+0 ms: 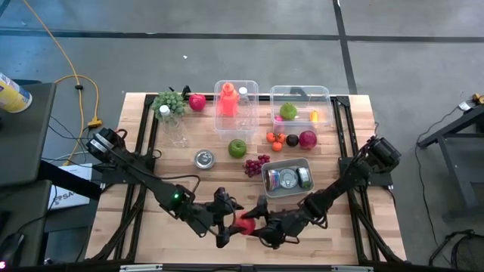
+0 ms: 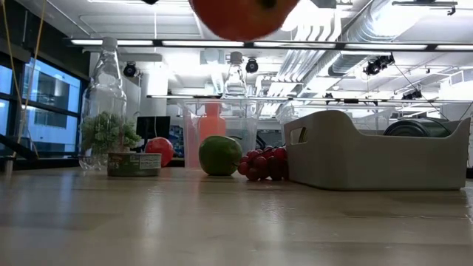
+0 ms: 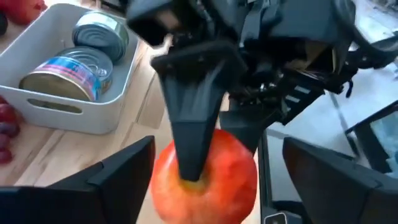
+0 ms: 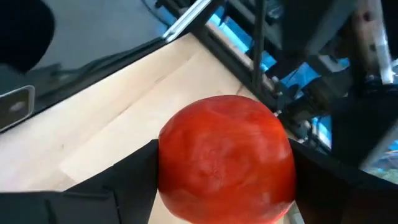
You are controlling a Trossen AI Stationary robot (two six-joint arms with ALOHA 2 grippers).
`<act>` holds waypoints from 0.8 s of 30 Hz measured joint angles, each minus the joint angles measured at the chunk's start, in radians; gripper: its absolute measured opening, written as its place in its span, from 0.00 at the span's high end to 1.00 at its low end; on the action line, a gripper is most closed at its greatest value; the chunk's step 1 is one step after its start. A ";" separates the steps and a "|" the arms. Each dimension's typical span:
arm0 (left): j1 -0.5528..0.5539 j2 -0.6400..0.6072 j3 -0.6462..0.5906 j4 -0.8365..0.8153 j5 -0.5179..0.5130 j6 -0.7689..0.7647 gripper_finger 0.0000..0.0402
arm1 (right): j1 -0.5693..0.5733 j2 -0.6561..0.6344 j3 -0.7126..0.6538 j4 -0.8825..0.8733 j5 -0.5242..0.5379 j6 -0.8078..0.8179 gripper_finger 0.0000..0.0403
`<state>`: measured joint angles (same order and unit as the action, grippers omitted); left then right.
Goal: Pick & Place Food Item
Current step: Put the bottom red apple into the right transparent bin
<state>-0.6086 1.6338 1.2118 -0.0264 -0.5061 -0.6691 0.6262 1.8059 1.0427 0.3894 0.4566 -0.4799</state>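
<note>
A red apple point(image 1: 243, 224) hangs in the air near the table's near edge, between both grippers; the low view shows only its underside point(image 2: 240, 18), well above the wood. My right gripper point(image 1: 261, 221) is shut on it, reaching in from the right. My left gripper point(image 1: 225, 219) comes from the left and is open. Its two fingers point(image 3: 118, 177) stand wide on either side of the apple point(image 3: 205, 180). Whether the nearer one touches the fruit does not show. My right gripper point(image 4: 224, 180) pinches the red apple between its two fingers, one on each side of the fruit point(image 4: 168, 168). In the left wrist view one finger point(image 3: 189, 124) lies over the stem dimple point(image 3: 196, 180). The fingers come about level from the table's right. The apple is lifted clear.
A grey bin point(image 1: 266, 181) with cans stands just beyond the grippers, with red grapes point(image 1: 256, 164), a green apple point(image 1: 237, 148) and a tin point(image 1: 203, 159) to its left. Clear tubs point(image 1: 325, 94), bottles and more fruit line the far edge. Bare wood lies on the near left.
</note>
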 joint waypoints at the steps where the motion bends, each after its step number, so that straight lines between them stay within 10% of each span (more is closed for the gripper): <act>1: 0.000 0.000 0.000 -0.002 0.000 0.007 0.13 | 0.000 0.000 0.000 -0.003 0.000 0.008 0.30; 9: 0.000 0.002 -0.002 0.018 0.003 0.020 0.02 | 0.006 -0.001 0.003 -0.095 0.040 0.246 0.32; 24: -0.010 0.002 -0.002 0.020 0.007 0.017 0.01 | 0.141 -0.202 0.004 -0.715 0.654 0.899 0.31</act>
<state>-0.6182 1.6356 1.2102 -0.0059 -0.4988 -0.6518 0.7670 1.6034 1.0462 -0.3255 1.1104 0.4192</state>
